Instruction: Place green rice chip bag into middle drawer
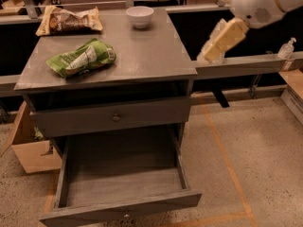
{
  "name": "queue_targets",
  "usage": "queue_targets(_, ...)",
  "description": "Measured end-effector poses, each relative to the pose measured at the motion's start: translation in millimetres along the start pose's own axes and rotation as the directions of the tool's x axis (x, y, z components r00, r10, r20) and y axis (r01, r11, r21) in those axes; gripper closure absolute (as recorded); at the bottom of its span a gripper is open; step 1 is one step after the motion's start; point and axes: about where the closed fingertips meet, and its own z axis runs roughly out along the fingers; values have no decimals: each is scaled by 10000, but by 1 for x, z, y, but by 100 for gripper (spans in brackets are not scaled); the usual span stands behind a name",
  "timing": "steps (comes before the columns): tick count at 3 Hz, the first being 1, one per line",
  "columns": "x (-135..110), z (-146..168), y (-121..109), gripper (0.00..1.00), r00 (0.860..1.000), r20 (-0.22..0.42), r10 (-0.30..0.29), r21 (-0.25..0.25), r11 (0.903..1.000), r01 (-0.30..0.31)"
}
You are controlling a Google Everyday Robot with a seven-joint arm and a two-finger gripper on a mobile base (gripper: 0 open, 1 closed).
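One camera looks down from high in front of the table [156, 56], fairly near. The open drawer [118, 178] reaches the bottom edge, and the pincer [211, 52] hangs at upper right.

The bag [81, 58] lies on cabinet [151, 51], tool [207, 56] rightward.

On your grey desk [151, 56] you have three things: the green bag [81, 58] front-left, the tan bag [68, 20] in the back-left corner, a white bowl [140, 16] at the back edge. Your tool [211, 52] hangs just beyond the desk's right edge
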Motion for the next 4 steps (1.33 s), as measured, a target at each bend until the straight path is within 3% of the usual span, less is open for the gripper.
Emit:
queue_targets(1, -59, 48, -38, 0, 9818, 1846, -443, -66, 9989, 463)
queue_targets(2, -110, 113, -51, 0, 9700, 2282, -837, -532, 9937, 983)
queue_targets(3, -113, 172, -58, 0, 9826, 1808, -428, -1207, 9905, 653)
queue_targets(4, -117, 181, -58, 0, 9831, 1796, -344, -1322, 9895, 588)
